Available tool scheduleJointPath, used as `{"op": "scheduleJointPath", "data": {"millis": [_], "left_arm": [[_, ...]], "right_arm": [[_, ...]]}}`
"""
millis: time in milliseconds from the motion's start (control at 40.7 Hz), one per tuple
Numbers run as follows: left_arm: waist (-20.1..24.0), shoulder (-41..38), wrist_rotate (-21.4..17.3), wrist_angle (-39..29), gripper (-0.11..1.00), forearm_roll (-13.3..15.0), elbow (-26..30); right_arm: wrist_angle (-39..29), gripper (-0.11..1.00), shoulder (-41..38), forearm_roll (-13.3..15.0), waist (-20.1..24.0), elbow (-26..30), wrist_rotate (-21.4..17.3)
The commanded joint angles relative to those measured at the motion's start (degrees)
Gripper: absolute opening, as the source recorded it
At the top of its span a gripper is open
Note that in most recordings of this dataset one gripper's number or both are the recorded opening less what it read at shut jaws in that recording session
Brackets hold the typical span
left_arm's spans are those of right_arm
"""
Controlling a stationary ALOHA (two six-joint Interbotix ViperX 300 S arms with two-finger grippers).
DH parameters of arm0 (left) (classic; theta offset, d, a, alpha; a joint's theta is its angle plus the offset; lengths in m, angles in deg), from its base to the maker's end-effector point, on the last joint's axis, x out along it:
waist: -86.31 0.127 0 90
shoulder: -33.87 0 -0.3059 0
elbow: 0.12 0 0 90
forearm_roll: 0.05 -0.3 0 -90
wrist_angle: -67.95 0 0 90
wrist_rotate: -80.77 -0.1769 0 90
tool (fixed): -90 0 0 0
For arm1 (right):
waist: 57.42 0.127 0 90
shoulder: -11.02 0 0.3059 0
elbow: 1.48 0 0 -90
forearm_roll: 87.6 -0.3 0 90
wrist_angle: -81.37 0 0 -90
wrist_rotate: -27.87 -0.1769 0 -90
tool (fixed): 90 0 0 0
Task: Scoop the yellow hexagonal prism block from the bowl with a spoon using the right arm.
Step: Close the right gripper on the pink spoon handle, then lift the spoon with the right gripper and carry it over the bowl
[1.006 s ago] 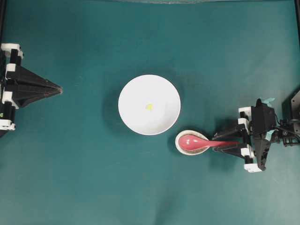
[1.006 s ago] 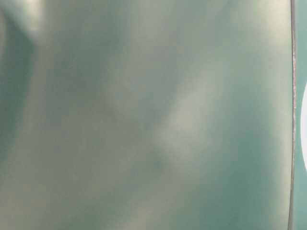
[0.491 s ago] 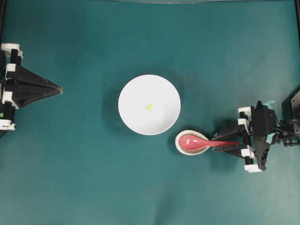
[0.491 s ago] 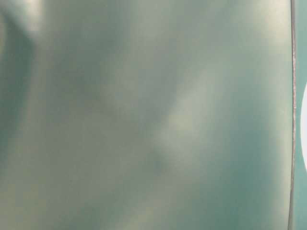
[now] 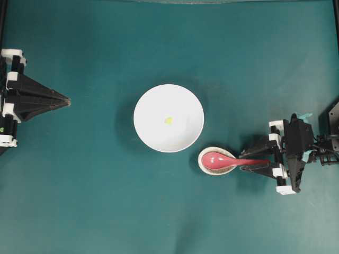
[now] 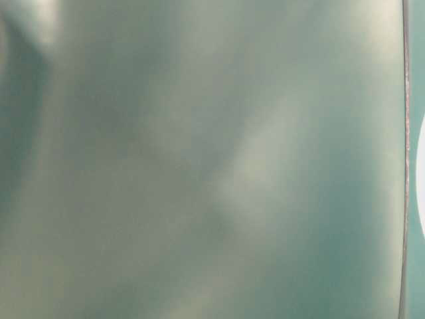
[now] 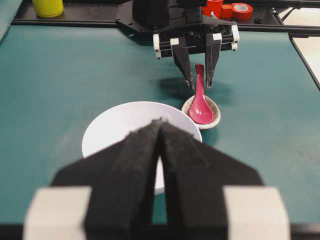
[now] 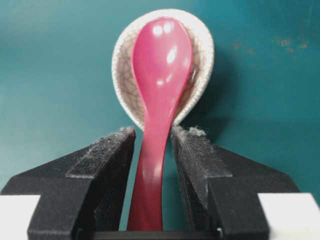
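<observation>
The white bowl (image 5: 143, 106) sits mid-table with the tiny yellow block (image 5: 168, 120) inside it. The pink-red spoon (image 5: 217, 159) lies with its scoop in the speckled spoon rest (image 5: 203, 165), handle pointing right. My right gripper (image 5: 243, 162) straddles the handle, open. In the right wrist view the spoon (image 8: 162, 70) runs between the fingers (image 8: 110, 150) with a gap on each side. My left gripper (image 5: 68, 100) is shut and empty at the far left, well away from the bowl. In its wrist view it (image 7: 160, 122) points at the bowl (image 7: 110, 130).
The teal table surrounds the bowl and the rest. In the left wrist view a yellow cup (image 7: 48, 7) and red tape rolls (image 7: 242, 10) stand beyond the far table edge, behind the right arm. The table-level view is a blur.
My right gripper has stayed still at the spoon handle. Spoon, bowl, block and left arm have not moved.
</observation>
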Motion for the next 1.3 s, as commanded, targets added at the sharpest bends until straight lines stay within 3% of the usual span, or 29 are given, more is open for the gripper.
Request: {"op": "scheduleJointPath", "data": {"millis": [0, 221, 393, 835, 1006, 1276], "left_arm": [[-0.18, -0.44, 0.09, 0.44, -0.01, -0.09, 0.88], [-0.09, -0.44, 0.09, 0.44, -0.01, -0.09, 0.97], [-0.09, -0.44, 0.09, 0.44, -0.01, -0.09, 0.88], [-0.09, -0.35, 0.09, 0.44, -0.01, -0.09, 0.97], [-0.09, 0.0, 0.09, 0.62, -0.01, -0.09, 0.97], [-0.09, 0.09, 0.09, 1.14, -0.01, -0.09, 1.14]], "right_arm": [[0.62, 0.43, 0.35, -0.09, 0.26, 0.18, 0.09], [0.62, 0.4, 0.26, -0.09, 0.26, 0.44, 1.93], [0.62, 0.23, 0.35, -0.09, 0.26, 0.62, 3.87], [-0.44, 0.23, 4.39, 0.0, 0.26, 0.44, 5.98], [-5.71, 0.23, 11.34, 0.0, -0.88, 0.53, 10.55], [-20.48, 0.23, 23.55, 0.0, -5.98, 3.16, 17.75]]}}
